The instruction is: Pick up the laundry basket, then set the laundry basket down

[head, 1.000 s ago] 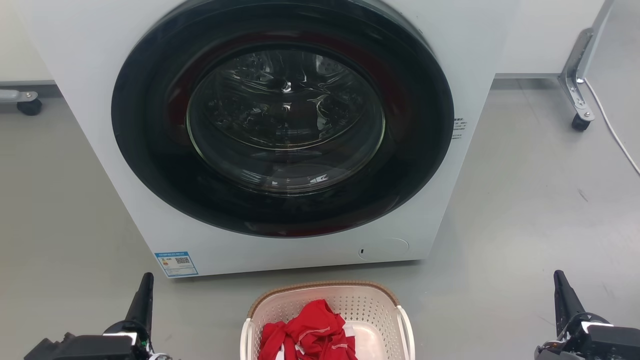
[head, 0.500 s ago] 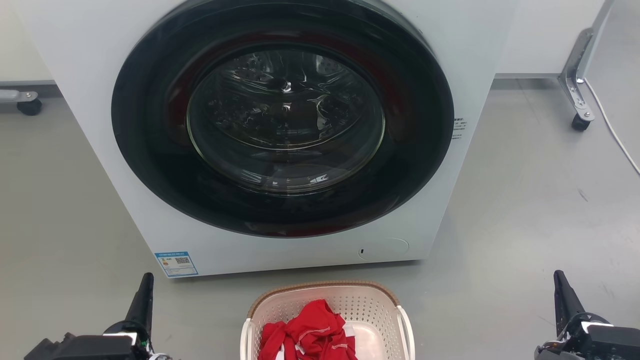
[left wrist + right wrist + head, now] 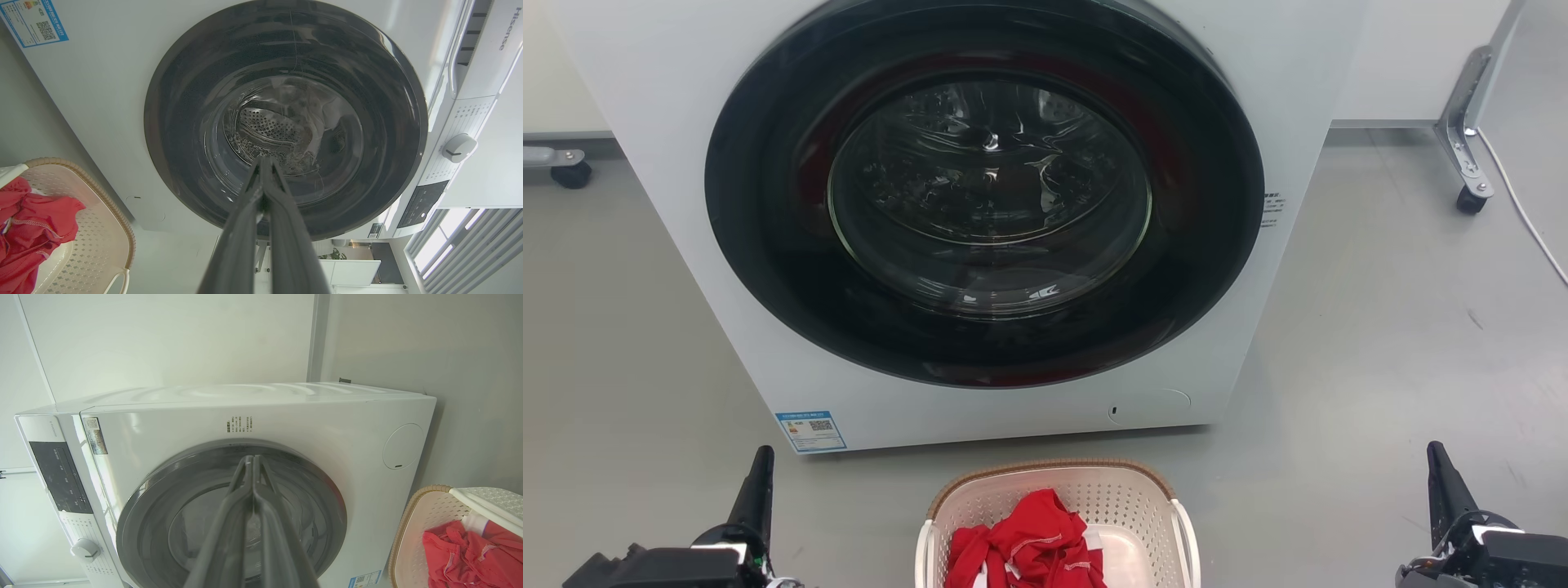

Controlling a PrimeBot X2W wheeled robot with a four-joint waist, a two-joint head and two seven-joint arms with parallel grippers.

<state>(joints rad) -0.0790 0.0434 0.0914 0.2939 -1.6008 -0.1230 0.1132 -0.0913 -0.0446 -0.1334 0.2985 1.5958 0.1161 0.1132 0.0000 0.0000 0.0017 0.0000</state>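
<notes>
Nearest, the left pincer (image 3: 761,459) and the right pincer (image 3: 1439,457) are hanging low at the near left and near right, both pointing toward the washer. In the wrist views each one's two fingers are pressing together along their length, so both are fully closed and gripping nothing.

Between them, well apart from either, the laundry basket (image 3: 1127,500) is sitting upright on the floor (image 3: 1380,343) with a heap of red clothes (image 3: 1029,539) lying inside. Its left handle (image 3: 922,555) and right handle (image 3: 1189,539) are facing outward. That is probably why the arms are flanking it one to a side, since the stance suits a two-handed hold. With the basket resting down and both pincers free, the scene is fitting either a basket waiting to be lifted or one already put back down, and the pictures are not settling which.

Just beyond, the washer (image 3: 645,163) is filling the middle ground, its round dark door (image 3: 988,196) closed and a blue label (image 3: 810,430) sticking near its lower left corner. It is standing close behind the basket and is the one thing crowding it, while the floor to either side is lying open.

At the far right a wheeled metal leg (image 3: 1462,131) and a pale cable (image 3: 1531,229) are sitting well clear of the basket, and another caster (image 3: 570,173) is showing at the far left.
</notes>
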